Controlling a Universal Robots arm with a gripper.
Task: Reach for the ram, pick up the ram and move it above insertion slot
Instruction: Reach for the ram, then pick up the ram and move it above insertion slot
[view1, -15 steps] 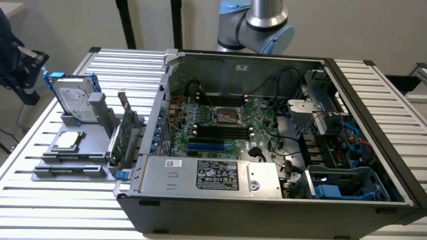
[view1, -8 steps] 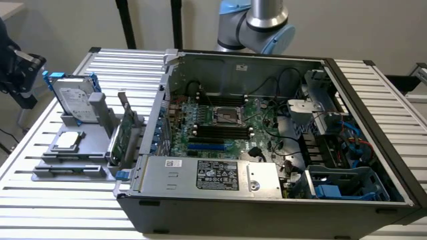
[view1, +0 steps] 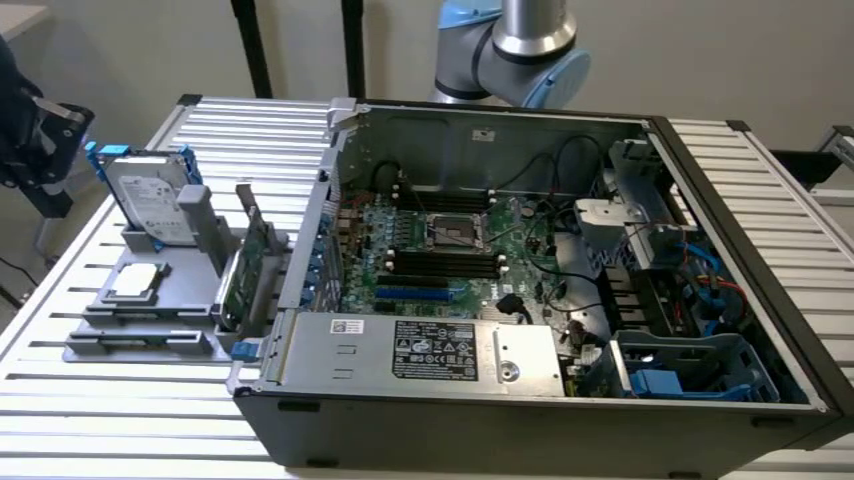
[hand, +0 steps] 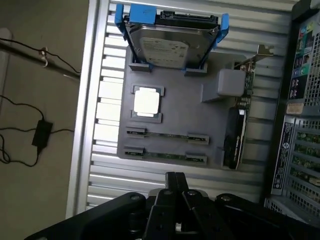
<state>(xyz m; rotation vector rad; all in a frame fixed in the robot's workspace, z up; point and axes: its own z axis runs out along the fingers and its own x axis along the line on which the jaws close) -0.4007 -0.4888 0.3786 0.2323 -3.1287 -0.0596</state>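
Two ram sticks lie edge-up in the grey holder (hand: 175, 117): one thin green strip (hand: 166, 135) and a second (hand: 165, 156) closer to my gripper. My gripper (hand: 175, 175) hovers above the table slats just short of the holder, apart from both sticks. Its two dark fingers are pressed together with nothing between them. The motherboard's black slots (view1: 441, 262) sit inside the open computer case (view1: 534, 400). The arm's joint (view1: 527, 50) shows behind the case.
The holder (view1: 147, 300) also carries a silver hard drive (hand: 165, 45) in a blue frame, a square processor (hand: 147, 102) and a wider green card with a metal bracket (hand: 239, 127). The case wall (hand: 300, 125) stands beside it. Cables lie on the floor (hand: 30, 130).
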